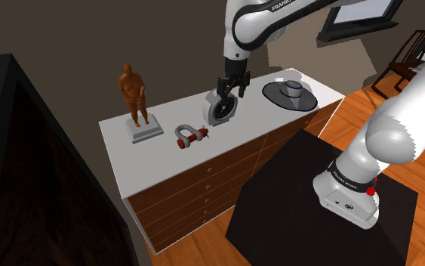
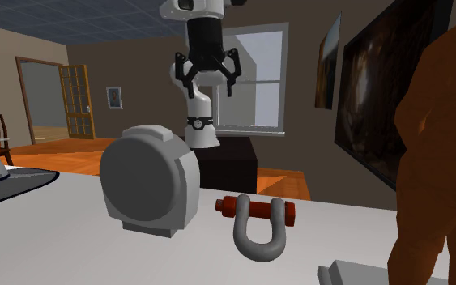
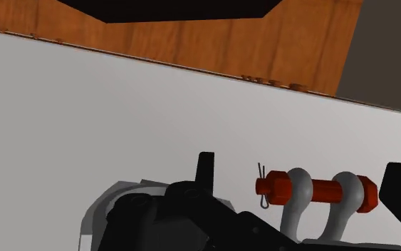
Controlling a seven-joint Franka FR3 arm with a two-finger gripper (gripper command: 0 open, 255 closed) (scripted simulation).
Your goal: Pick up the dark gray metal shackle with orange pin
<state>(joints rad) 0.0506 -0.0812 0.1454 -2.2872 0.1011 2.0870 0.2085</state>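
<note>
Wooden drawers (image 1: 195,189) carry a white tabletop (image 1: 126,157) in a brown-walled room with a window (image 2: 258,77) and a glazed door (image 2: 77,100). The shackle (image 1: 189,136) lies flat near the middle of the tabletop, a grey bow with a red-orange pin through its ends. In the shoulder view it sits between the grey base of a brown figurine (image 1: 133,92) on its left and a round grey housing (image 1: 222,109) on its right, apart from both. A dark grey brimmed hat (image 1: 278,97) rests farther right on the same surface. The tool (image 1: 231,92) hangs from the white arm above the round housing, clear of the tabletop, its black fingers (image 3: 206,171) spread apart and holding nothing. In the wrist view the shackle shows between the two fingers, untouched by either. The arm's black stand (image 1: 309,215) sits on the wooden floor beside the drawers.
</note>
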